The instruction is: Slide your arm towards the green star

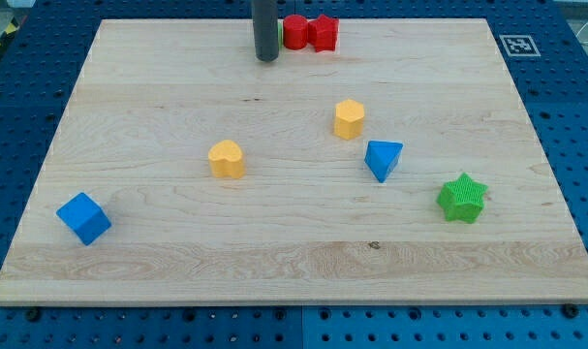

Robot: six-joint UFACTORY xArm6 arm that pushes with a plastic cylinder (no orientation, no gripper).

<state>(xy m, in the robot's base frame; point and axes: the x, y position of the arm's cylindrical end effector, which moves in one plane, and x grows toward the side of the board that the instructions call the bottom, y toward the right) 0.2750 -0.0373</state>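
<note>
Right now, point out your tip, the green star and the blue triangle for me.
my tip (266, 59): camera view, the rod's very lower end.
green star (461, 198): camera view, middle of its top face.
blue triangle (383, 158): camera view, middle of the block.

Pale wood board (177, 87), visible grain, matt and smooth. Beneath, blue perforated surface (574, 145), dull sheen, plastic or painted metal, cannot tell which. Dark rod (265, 24), smooth, matt grey, ending at my tip (266, 59). Plastic-looking blocks, matt: green star (461, 198) with fine ribbed faces; blue cube (83, 218), blue triangle (383, 159), two yellow blocks (227, 159) (349, 118) and red blocks (309, 33) smoother.
</note>
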